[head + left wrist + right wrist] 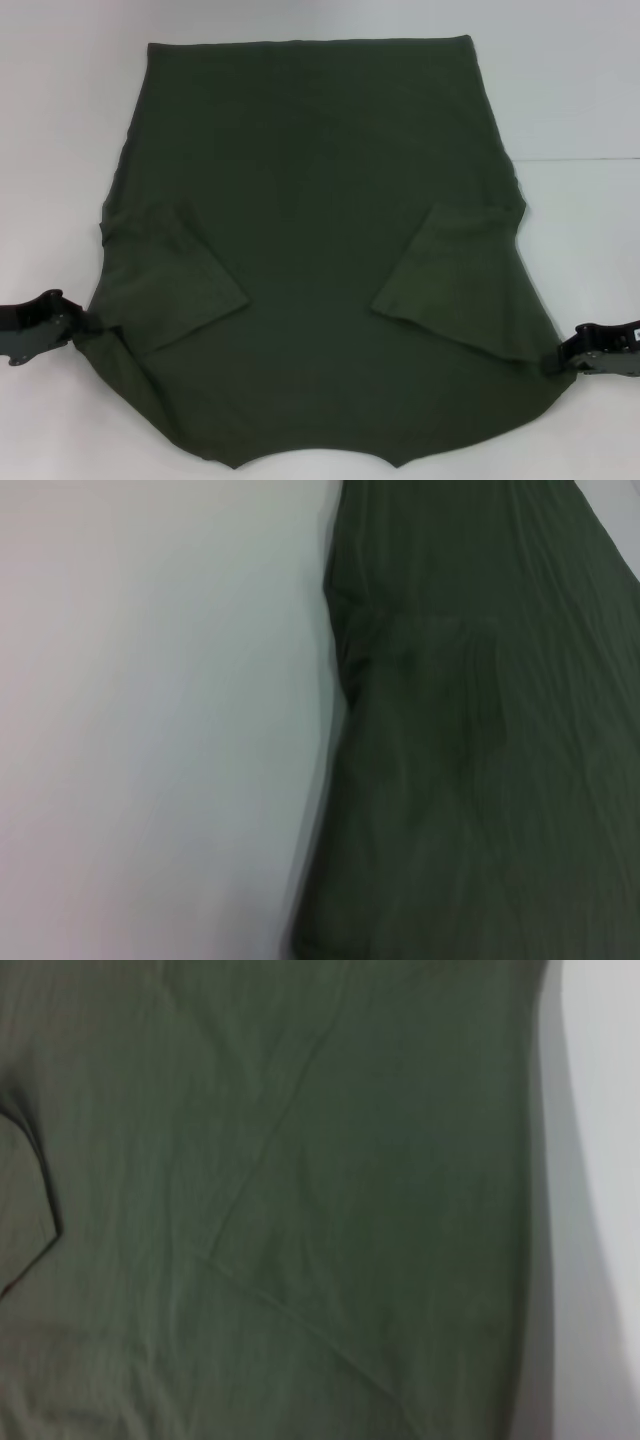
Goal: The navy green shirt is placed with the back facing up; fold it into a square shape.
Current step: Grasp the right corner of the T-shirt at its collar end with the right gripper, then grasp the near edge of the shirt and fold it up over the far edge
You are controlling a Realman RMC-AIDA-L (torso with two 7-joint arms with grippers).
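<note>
We log the navy green shirt (320, 250) spread flat on the white table (60, 120), both sleeves folded inward, with the left gripper (82, 330) clamped and the right gripper (556, 358) still closing, each on a near side corner of its fabric.

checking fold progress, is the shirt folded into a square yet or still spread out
Mostly spread: the navy green shirt lies flat on the table, only both sleeves folded inward, each end effector at a side edge.
</note>
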